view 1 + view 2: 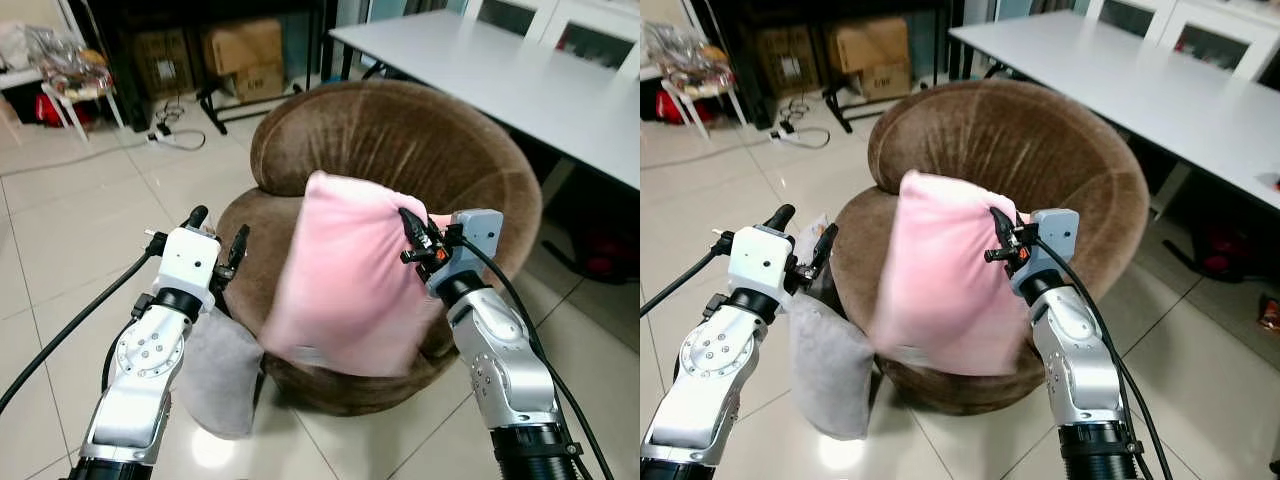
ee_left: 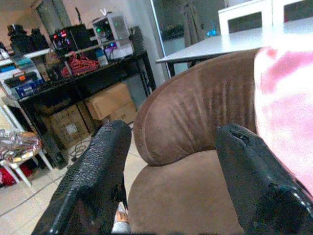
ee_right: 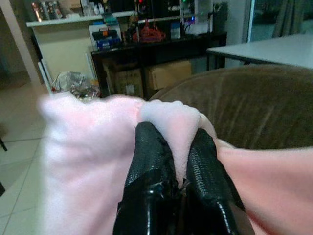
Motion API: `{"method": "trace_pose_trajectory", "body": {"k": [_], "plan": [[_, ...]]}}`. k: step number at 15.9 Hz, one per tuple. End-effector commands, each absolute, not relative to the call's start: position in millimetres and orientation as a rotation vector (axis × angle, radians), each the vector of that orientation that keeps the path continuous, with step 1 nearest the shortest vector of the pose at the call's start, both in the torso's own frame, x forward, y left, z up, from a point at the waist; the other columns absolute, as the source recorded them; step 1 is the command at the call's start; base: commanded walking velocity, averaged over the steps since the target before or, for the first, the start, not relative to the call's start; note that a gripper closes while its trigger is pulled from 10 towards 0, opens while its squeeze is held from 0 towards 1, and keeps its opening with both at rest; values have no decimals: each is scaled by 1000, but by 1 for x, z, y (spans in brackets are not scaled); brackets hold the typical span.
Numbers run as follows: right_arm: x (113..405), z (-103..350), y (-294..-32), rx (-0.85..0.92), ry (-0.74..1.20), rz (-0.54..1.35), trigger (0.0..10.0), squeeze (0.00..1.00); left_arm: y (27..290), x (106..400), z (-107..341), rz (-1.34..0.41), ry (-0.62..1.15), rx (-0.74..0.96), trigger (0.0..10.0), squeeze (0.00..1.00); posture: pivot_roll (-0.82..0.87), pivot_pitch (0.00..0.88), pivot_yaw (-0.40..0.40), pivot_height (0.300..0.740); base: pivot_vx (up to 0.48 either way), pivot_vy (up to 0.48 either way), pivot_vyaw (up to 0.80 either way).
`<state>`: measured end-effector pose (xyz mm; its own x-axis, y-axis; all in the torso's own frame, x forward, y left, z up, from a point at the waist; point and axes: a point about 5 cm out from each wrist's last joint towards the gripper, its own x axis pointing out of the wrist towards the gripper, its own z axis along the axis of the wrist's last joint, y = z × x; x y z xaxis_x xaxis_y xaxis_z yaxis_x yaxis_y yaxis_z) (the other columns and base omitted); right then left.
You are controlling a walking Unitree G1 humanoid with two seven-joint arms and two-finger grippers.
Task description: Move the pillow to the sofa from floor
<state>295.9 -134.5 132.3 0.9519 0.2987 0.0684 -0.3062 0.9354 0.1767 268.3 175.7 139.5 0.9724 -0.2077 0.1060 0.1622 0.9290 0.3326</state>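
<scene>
Pillow (image 1: 340, 280) in mid-carry: the pink cushion hangs off the floor in front of the round brown sofa (image 1: 400, 150), its upper corner pinched between the clenched fingers of the right end effector (image 3: 171, 161). The step in hand looks like the transfer; the next move calls for swinging the pillow farther over the seat before letting go. The left end effector (image 2: 171, 171), spread wide and empty, points at the sofa from the left, beside a grey cushion (image 1: 220, 375) propped against its base.
</scene>
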Motion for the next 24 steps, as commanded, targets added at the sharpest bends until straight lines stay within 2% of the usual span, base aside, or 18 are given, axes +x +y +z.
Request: {"method": "trace_pose_trajectory", "body": {"k": [1,6,8,19,24], "plan": [[300,154,-136,195,-124,319,10000,0,173,268,142,-205,-156,326,10000,0,42,0,-45,740,315,0,0],[300,164,-133,213,-158,363,10000,0,172,268,143,-218,-160,317,10000,0,39,0,-43,740,362,0,0],[300,165,-131,209,-161,365,10000,0,172,268,143,-217,-161,318,10000,0,41,0,-43,740,386,0,756],[303,173,-128,217,-174,393,10000,0,172,268,143,-211,-160,323,10000,0,43,0,-49,740,370,0,0],[306,179,-121,188,-173,431,10000,0,166,264,134,-267,-117,352,10000,0,52,0,-60,740,0,0,0]]}}
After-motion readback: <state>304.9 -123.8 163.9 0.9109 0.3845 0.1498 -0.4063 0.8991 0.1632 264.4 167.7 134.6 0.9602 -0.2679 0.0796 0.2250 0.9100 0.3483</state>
